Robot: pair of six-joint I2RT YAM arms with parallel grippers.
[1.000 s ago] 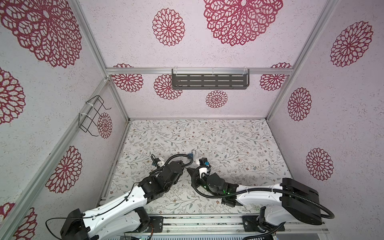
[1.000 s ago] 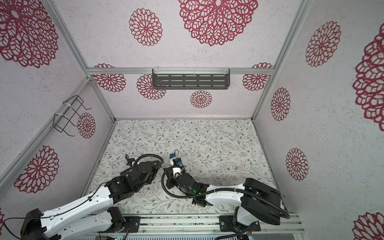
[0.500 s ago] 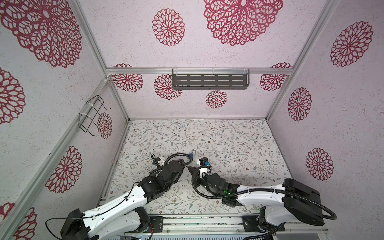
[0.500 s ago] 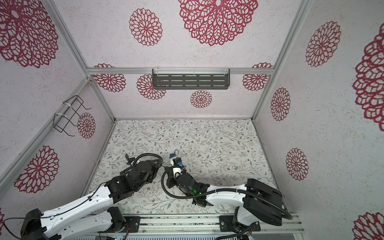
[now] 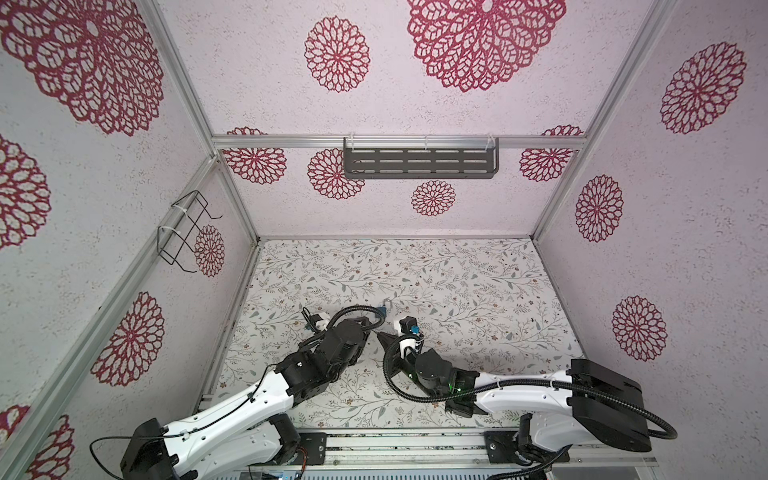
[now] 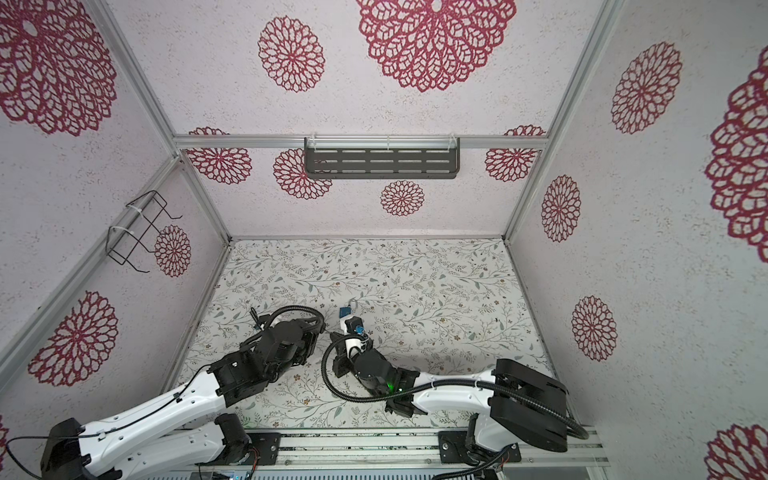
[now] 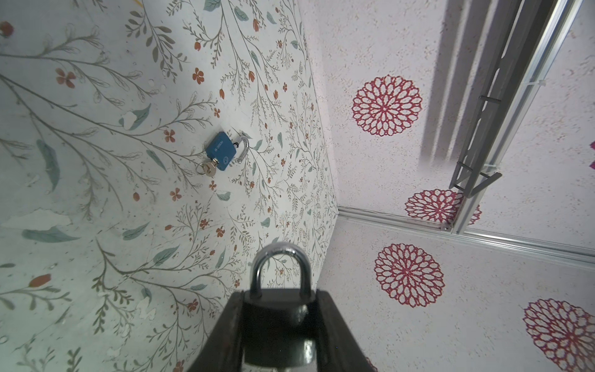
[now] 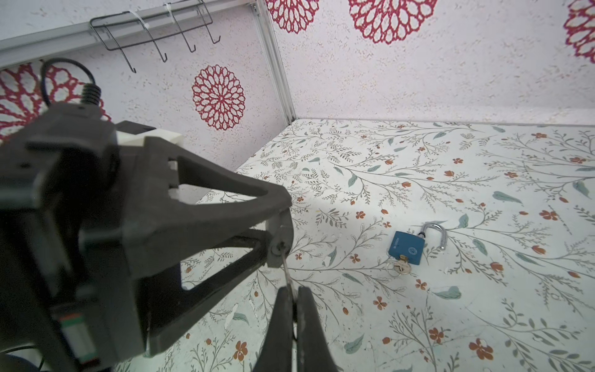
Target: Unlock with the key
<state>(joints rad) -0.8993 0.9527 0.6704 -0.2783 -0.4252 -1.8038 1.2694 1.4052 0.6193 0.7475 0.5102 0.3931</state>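
Two padlocks, two keys and two grippers are shown. The black padlock [image 7: 277,322], a squat block with a rounded steel shackle seated at both ends, is pinched between the fingers [image 7: 230,325] of the left gripper [image 7: 279,298], clear of the floral table [image 8: 450,180]; its lower part is cut off by the frame edge. The right gripper [image 8: 294,291] is pressed together on a thin metal key [image 8: 286,267], whose tip meets the keyhole on that padlock's underside; how deep it sits is hard to make out. The blue padlock [image 8: 406,243] lies flat on the table, well apart, its shackle swung open; a second key [image 8: 402,266] with a ring sits in its base; in both top views it is only a small blue speck [image 5: 383,309] [image 6: 344,311].
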